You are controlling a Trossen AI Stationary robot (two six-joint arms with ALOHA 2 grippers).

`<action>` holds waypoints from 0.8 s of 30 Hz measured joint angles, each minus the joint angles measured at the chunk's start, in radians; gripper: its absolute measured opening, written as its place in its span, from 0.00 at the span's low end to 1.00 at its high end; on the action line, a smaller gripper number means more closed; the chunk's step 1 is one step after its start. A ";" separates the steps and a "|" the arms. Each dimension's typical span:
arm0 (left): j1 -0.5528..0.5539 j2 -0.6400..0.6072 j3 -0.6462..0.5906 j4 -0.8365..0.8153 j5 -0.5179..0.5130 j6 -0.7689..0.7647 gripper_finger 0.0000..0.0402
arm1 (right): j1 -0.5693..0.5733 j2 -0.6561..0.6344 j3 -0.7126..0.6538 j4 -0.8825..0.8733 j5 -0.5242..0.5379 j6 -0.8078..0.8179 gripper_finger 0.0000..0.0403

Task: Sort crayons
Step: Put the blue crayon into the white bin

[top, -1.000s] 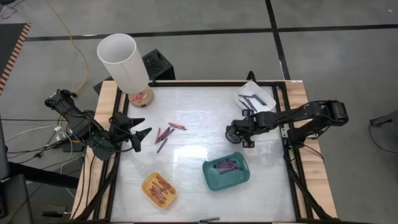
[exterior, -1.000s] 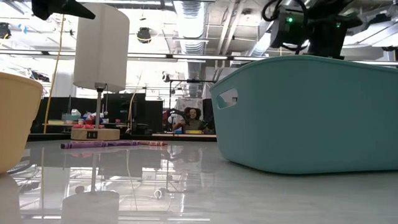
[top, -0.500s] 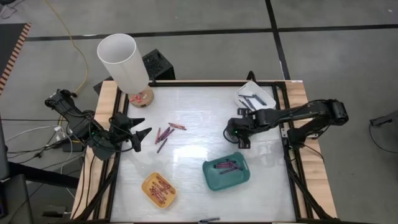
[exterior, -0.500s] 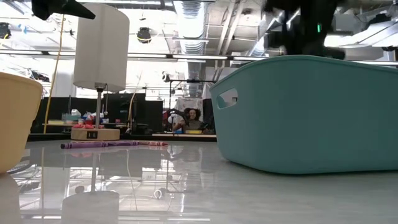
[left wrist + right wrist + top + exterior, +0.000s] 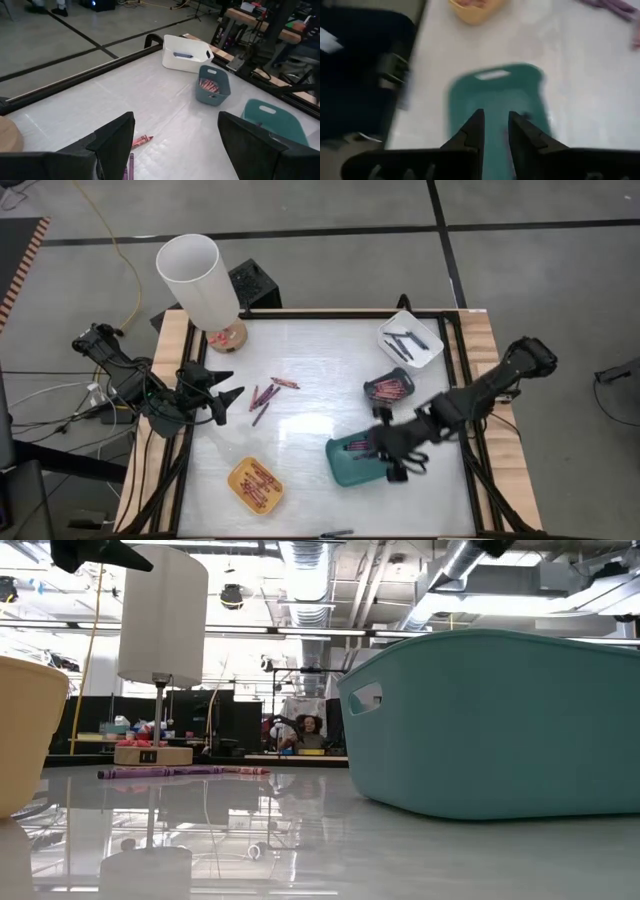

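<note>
Most crayons are judged already sorted into the yellow tray [image 5: 256, 484], teal tray [image 5: 345, 468], white tray [image 5: 428, 352] and a small grey-blue tray [image 5: 389, 389]; a few loose crayons [image 5: 264, 395] remain on the bench [image 5: 320, 350] by the left gripper [image 5: 230, 393], jaws wide and empty. The right gripper [image 5: 494, 131] hangs over the teal tray, jaws narrowly parted, nothing seen held

Grey floor [image 5: 330, 210], possibly concrete; ceiling ducts [image 5: 310, 560].

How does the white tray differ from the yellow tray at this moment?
The white tray sits at the table's far right corner, while the yellow tray sits near the front, left of centre. The white tray holds only a few dark blue-grey crayons, but the yellow tray holds a denser pile of reddish crayons. Both lie flat, open side up.
</note>
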 joint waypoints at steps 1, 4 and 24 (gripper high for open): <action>0.000 0.000 0.000 0.000 0.000 0.000 0.69 | 0.027 0.009 0.000 0.030 0.004 0.027 0.20; 0.000 0.000 0.000 0.000 0.000 0.000 0.69 | 0.094 0.039 0.000 0.128 0.007 0.098 0.20; 0.000 0.116 0.000 0.005 0.060 -0.062 0.69 | 0.265 0.367 0.156 0.210 0.000 0.305 0.20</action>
